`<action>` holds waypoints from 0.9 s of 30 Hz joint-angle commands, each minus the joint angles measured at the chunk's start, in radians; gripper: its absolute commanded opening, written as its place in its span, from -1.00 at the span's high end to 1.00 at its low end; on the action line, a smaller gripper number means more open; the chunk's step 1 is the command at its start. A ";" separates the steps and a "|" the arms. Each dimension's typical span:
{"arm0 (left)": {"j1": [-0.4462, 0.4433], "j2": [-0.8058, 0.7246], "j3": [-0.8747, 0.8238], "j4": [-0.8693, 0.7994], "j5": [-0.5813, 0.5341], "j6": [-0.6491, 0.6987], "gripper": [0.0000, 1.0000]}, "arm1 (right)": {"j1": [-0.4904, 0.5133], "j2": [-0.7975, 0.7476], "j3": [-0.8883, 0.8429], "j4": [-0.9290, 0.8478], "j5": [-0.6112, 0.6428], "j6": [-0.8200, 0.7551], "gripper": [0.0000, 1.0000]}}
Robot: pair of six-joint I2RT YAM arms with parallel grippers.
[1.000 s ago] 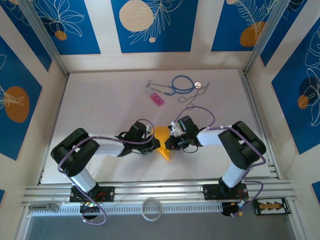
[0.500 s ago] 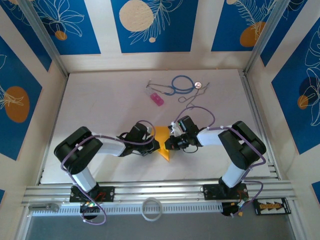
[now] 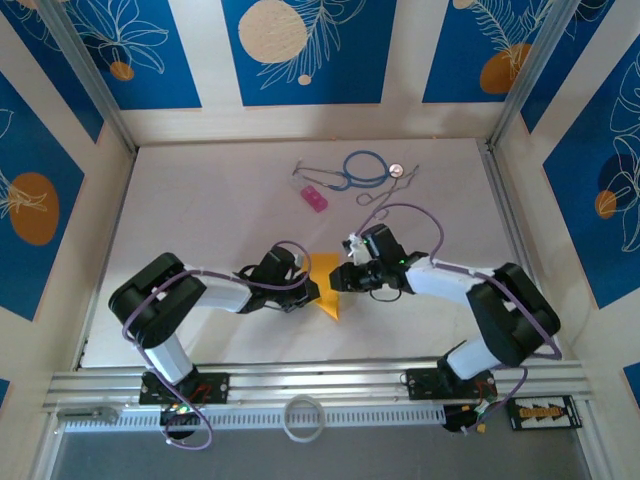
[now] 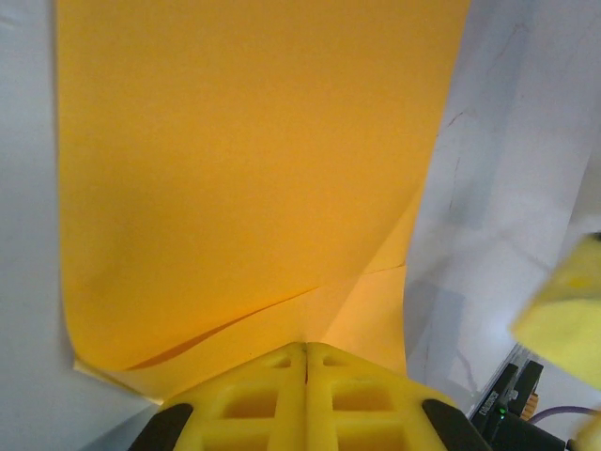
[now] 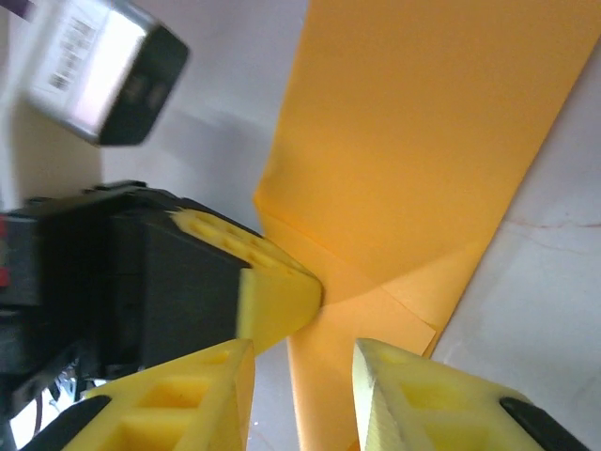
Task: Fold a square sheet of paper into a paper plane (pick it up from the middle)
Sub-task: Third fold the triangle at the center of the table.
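top external view: the orange-yellow sheet of paper [image 3: 327, 302], already partly folded with a pointed corner aimed at about 5 o'clock, lies on the white table [image 3: 200, 220] just toward 6 o'clock of its centre, between the two grippers. the left gripper [image 3: 312, 291] reaches in from 9 o'clock and meets the paper's left edge; the right gripper [image 3: 343, 279] comes from 3 o'clock and sits at its right edge. a small pink block [image 3: 314, 198] lies well apart toward 12 o'clock, with a blue stethoscope [image 3: 365, 167] just beyond it at about 1 o'clock. a white ring [image 3: 302, 417] rests on the rail at 6 o'clock, between the arm bases. left wrist view: the yellow fingers [image 4: 254, 404] are pressed together with no gap, pressing down on the near edge of the paper, which spreads away toward 12 o'clock with a slanted crease and a slightly lifted flap near the fingertips. right wrist view: the right gripper's two yellow fingers [image 5: 188, 404] stand apart, released, with a narrow folded strip of the paper lying in the gap beneath them and touching neither pad that can be seen. the left gripper's fingertip [image 5: 277, 301] pokes in from 9 o'clock, pressing down on the paper where the folds meet.
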State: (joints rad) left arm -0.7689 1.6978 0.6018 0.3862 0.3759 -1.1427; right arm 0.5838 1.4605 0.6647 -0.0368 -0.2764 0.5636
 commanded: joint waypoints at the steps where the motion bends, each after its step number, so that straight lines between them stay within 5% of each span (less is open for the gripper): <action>1: -0.009 0.027 -0.020 -0.038 -0.026 0.027 1.00 | 0.001 -0.054 -0.030 -0.045 -0.032 0.036 0.37; 9: -0.010 0.030 -0.019 -0.034 -0.024 0.028 1.00 | 0.137 0.013 -0.007 -0.041 -0.076 0.071 0.80; 27: -0.011 0.030 -0.019 -0.032 -0.021 0.027 1.00 | 0.175 0.119 0.042 -0.130 0.020 0.086 0.91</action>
State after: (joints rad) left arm -0.7692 1.6985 0.6018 0.3882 0.3759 -1.1427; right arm 0.7536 1.5631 0.6861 -0.1104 -0.2806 0.6384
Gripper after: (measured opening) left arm 0.048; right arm 0.057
